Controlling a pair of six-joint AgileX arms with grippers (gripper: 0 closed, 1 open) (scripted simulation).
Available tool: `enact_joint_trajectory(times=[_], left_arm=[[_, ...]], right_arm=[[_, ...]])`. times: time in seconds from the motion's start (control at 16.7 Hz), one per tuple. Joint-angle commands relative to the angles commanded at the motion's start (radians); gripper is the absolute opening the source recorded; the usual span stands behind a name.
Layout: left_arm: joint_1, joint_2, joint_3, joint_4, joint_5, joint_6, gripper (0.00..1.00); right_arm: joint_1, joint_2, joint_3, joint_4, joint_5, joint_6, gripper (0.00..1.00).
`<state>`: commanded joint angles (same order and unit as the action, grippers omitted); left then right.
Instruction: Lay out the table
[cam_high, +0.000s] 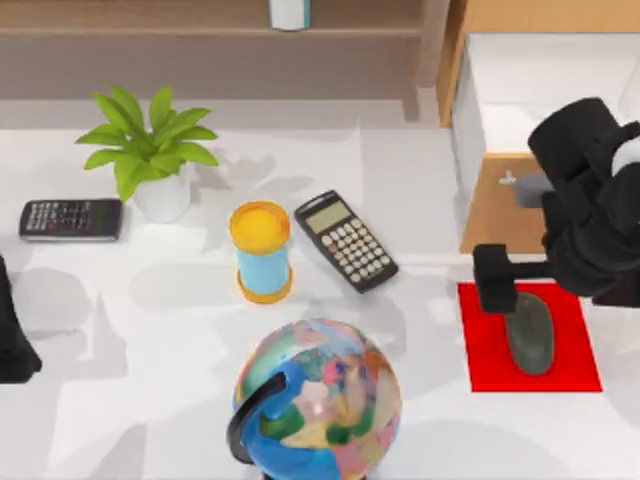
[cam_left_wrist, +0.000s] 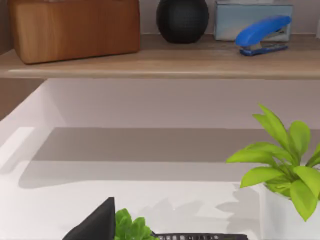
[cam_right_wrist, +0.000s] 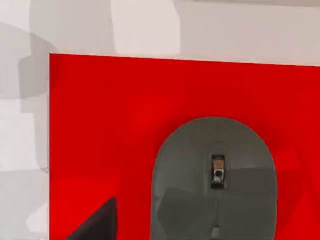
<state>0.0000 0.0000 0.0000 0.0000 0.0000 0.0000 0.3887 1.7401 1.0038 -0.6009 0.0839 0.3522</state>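
White table (cam_high: 400, 180) spreading across the whole top view, carrying a red mat (cam_high: 575, 350) at its right side with a grey mouse (cam_high: 532, 340) lying on it. Right gripper (cam_high: 497, 280) hovering just over the mat's far-left part, beside the mouse; jaw state impossible to tell. Left arm (cam_high: 12, 330) parked at the table's left edge. Also on the table: potted plant (cam_high: 150, 150), two calculators (cam_high: 70, 219) (cam_high: 346, 240), yellow-topped blue cup (cam_high: 261, 250), globe (cam_high: 320, 400). Light-wood drawer cabinet (cam_high: 500, 200) open behind the mat
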Motion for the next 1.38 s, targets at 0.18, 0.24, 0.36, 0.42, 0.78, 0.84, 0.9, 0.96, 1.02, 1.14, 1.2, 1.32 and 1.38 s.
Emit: enact_joint_trajectory(times=[0.18, 0.24, 0.36, 0.42, 0.78, 0.84, 0.9, 0.96, 1.02, 1.14, 1.2, 1.32, 1.38], left_arm=[[0.0, 0.0, 0.0, 0.0, 0.0, 0.0, 1.0], [0.0, 0.0, 0.0, 0.0, 0.0, 0.0, 1.0], [0.0, 0.0, 0.0, 0.0, 0.0, 0.0, 1.0], [0.0, 0.0, 0.0, 0.0, 0.0, 0.0, 1.0], [0.0, 0.0, 0.0, 0.0, 0.0, 0.0, 1.0], [0.0, 0.0, 0.0, 0.0, 0.0, 0.0, 1.0], [0.0, 0.0, 0.0, 0.0, 0.0, 0.0, 1.0], [0.0, 0.0, 0.0, 0.0, 0.0, 0.0, 1.0], [0.0, 0.0, 0.0, 0.0, 0.0, 0.0, 1.0], [0.0, 0.0, 0.0, 0.0, 0.0, 0.0, 1.0], [0.0, 0.0, 0.0, 0.0, 0.0, 0.0, 1.0], [0.0, 0.0, 0.0, 0.0, 0.0, 0.0, 1.0], [0.0, 0.0, 0.0, 0.0, 0.0, 0.0, 1.0]], right_arm=[[-0.044, -0.07, -0.133, 0.21, 0.056, -0.107, 1.0], [-0.062, -0.089, -0.185, 0.3, 0.079, -0.15, 1.0], [-0.102, -0.122, -0.293, 0.507, 0.129, -0.245, 1.0], [-0.122, -0.136, -0.351, 0.623, 0.153, -0.296, 1.0], [-0.216, -0.14, -0.682, 1.309, 0.273, -0.675, 1.0], [-0.224, -0.128, -0.729, 1.414, 0.289, -0.75, 1.0], [-0.23, -0.113, -0.773, 1.515, 0.303, -0.825, 1.0], [-0.233, -0.096, -0.813, 1.611, 0.315, -0.903, 1.0], [-0.233, -0.079, -0.846, 1.7, 0.323, -0.981, 1.0], [-0.227, -0.043, -0.897, 1.861, 0.334, -1.134, 1.0], [-0.219, -0.024, -0.913, 1.929, 0.337, -1.207, 1.0], [-0.2, 0.016, -0.931, 2.049, 0.342, -1.348, 1.0], [-0.188, 0.037, -0.931, 2.098, 0.343, -1.414, 1.0]])
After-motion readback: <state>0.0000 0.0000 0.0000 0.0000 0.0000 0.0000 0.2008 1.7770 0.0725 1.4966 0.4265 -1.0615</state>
